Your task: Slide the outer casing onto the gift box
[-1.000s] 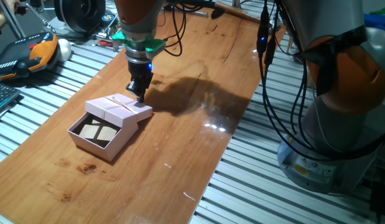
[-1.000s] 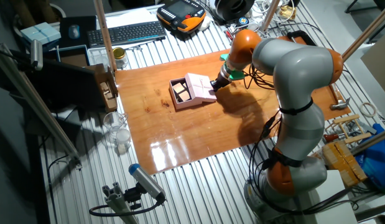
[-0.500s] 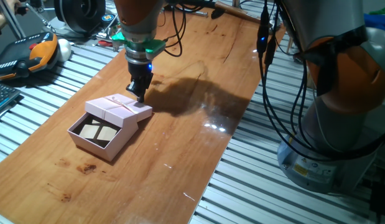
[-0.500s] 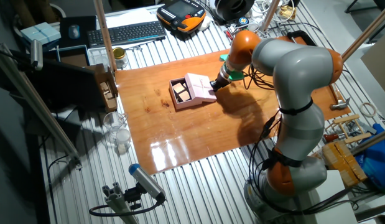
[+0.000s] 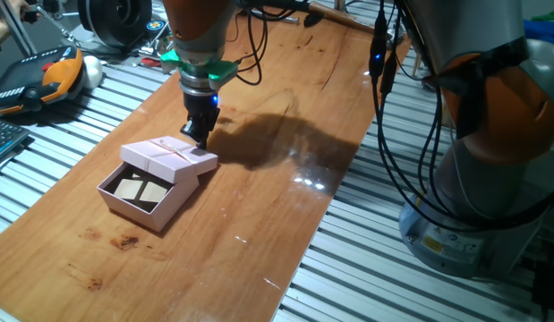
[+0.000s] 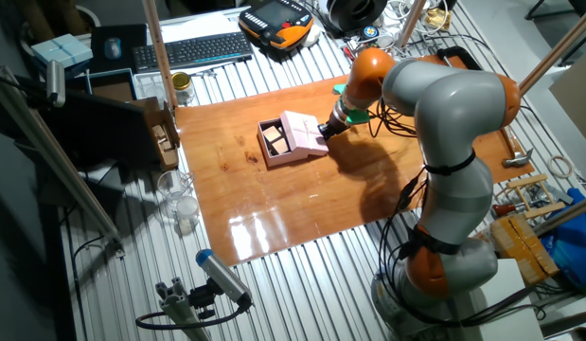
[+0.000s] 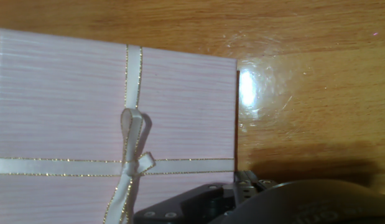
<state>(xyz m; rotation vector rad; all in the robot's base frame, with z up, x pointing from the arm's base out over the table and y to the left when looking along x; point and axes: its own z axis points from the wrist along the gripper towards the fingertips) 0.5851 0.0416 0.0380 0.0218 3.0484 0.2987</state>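
Note:
The outer casing (image 5: 167,155), a flat pale pink lid with a crossed ribbon and bow, lies over the far part of the gift box (image 5: 165,211). The near half of the box is uncovered, showing its dark inside and tan squares. Both show in the other fixed view as the casing (image 6: 305,131) and the box (image 6: 275,145). My gripper (image 5: 201,137) points down with its narrow dark tip against the casing's far edge, fingers together. In the hand view the casing (image 7: 68,93) fills the left and only the gripper's base (image 7: 242,186) shows at the bottom.
The wooden tabletop (image 5: 285,188) lies on a slatted metal bench. An orange and black teach pendant (image 5: 44,76) and a keyboard (image 6: 193,47) lie beyond the board. My arm's base (image 6: 444,256) stands at the board's right side.
The casing has shifted slightly further over the box, with my gripper following at its far edge. Otherwise nothing has moved.

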